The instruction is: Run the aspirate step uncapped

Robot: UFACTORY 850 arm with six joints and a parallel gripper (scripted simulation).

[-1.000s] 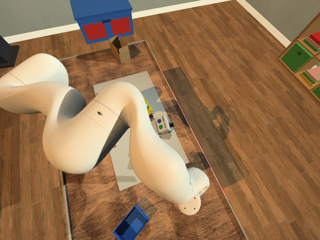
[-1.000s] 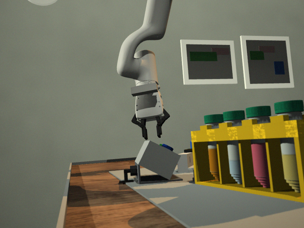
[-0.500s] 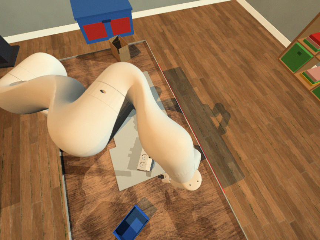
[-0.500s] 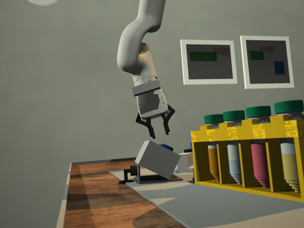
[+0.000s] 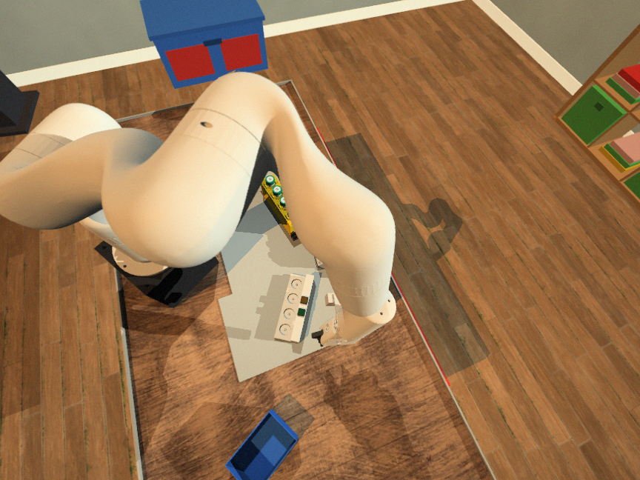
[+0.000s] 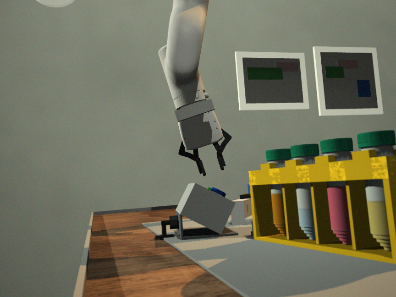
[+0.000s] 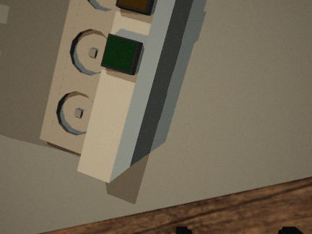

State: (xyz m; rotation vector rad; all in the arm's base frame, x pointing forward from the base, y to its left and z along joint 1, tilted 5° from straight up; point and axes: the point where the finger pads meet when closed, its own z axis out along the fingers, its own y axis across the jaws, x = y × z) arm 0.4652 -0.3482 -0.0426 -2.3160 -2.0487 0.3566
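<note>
Above the grey mat (image 6: pixel 272 265), well apart from anything on it, our gripper (image 6: pixel 212 169) hangs tilted with its fingers partly spread and nothing between them, which suits a tool that has a cap to fetch rather than one to carry. From the wrist we look down on one end of the cap tray (image 7: pixel 108 119); the two nests seen whole there, the nearer nest (image 7: pixel 65 117) among them, are bare, each with a small peg at its middle, and in the top view all four nests look bare too. Beside them the green lamp (image 7: pixel 121 54) looks dark, so we judge that the aspirate step has not run. To the right in the exterior view the yellow decapping station (image 6: pixel 319 171) holds its four tubes upright, and each green cap, from the far cap (image 6: pixel 278 155) to the near cap (image 6: pixel 376 139), sits on its tube. The key housing (image 6: pixel 204 207) stands tilted on its bracket between gripper and station, presumably so the blue key (image 6: pixel 218 191) faces a push from above. We judge the unscrewing not yet begun.
</note>
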